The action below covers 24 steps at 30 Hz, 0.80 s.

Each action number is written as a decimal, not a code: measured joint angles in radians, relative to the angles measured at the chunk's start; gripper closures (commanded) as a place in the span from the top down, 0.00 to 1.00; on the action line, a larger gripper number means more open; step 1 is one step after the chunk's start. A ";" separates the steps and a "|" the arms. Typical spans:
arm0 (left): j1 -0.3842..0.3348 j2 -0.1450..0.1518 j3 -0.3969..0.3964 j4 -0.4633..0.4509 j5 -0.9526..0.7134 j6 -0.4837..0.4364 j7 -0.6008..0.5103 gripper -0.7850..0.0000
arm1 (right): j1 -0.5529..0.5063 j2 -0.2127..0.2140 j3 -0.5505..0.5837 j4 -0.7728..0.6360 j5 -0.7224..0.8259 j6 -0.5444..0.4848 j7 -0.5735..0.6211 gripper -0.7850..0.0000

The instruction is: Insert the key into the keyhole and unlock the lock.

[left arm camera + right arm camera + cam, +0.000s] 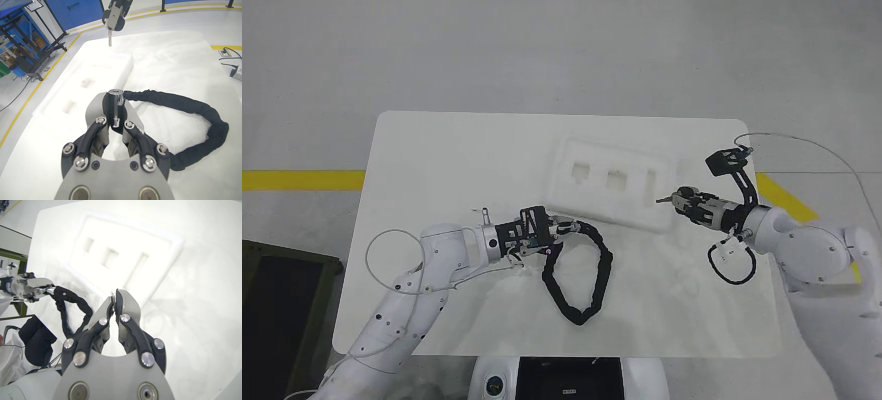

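Now left fingers (132,115) clamp lock (115,106) (key (109,38) apart).

One key (109,38), one chain lock (115,106) with a single keyhole (115,92), one foam tray (564,195) with three rectangular recesses (582,173), one desk (442,170), and two grippers: the left gripper (114,100) and the right gripper (114,296), each with two jaws

White logo lettering showing on the blue panel (81,17) standing beyond the table (170,66), small placard (35,4) beside it carrying print too small to read, no numbers resolving
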 measured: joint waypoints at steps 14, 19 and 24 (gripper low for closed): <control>-0.051 -0.011 0.129 0.087 0.247 0.229 0.251 0.00 | -0.231 0.002 0.040 -0.217 0.086 -0.089 -0.113 0.00; -0.067 -0.023 0.170 0.110 0.261 0.292 0.264 0.00 | -0.292 0.000 0.019 -0.276 0.063 -0.103 -0.178 0.00; -0.069 -0.033 0.190 0.106 0.233 0.327 0.221 0.00 | -0.323 -0.006 -0.017 -0.297 -0.031 -0.078 -0.270 0.00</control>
